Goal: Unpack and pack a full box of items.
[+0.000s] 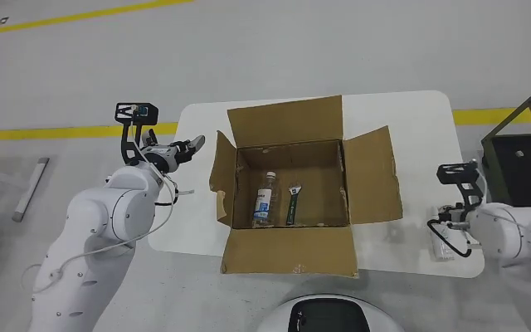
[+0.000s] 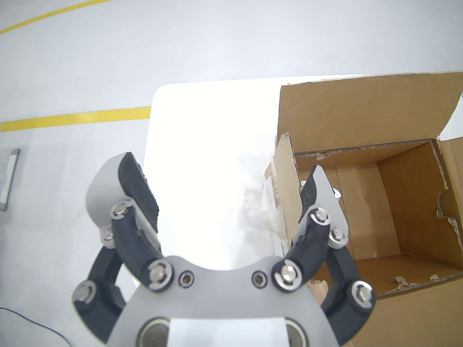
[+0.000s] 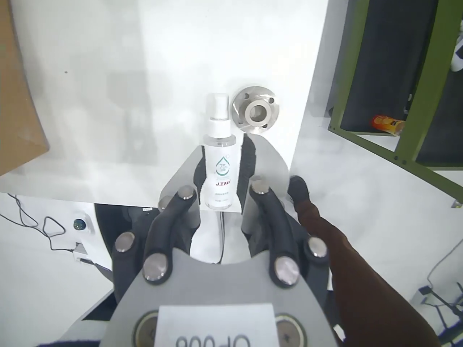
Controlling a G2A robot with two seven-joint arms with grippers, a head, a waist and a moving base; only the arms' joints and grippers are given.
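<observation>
Your robot's left arm point(image 1: 108, 224) and right arm point(image 1: 506, 228) wear smooth, rounded white shells. You'll see a thin pale cable point(image 1: 99, 249) along the left one and a black cable point(image 1: 452, 236) at the right wrist. The left tool point(image 2: 221, 164) and right tool point(image 3: 224, 149) share grey metal plates, black linkages and silver screws point(image 2: 159, 274). The left has black ribbed pads point(image 2: 139, 189), and the right carries a white printed label point(image 3: 217, 325).

Box point(image 1: 286, 120): one.
Bottles: two. One bottle point(image 1: 264, 199) lies inside the box. One spray bottle point(image 3: 220, 160) lies outside the box, well to its right.
Wrench point(image 1: 293, 205): one, inside the box.
Flange point(image 3: 256, 110): one, outside the box, on the same side as the spray bottle.
</observation>
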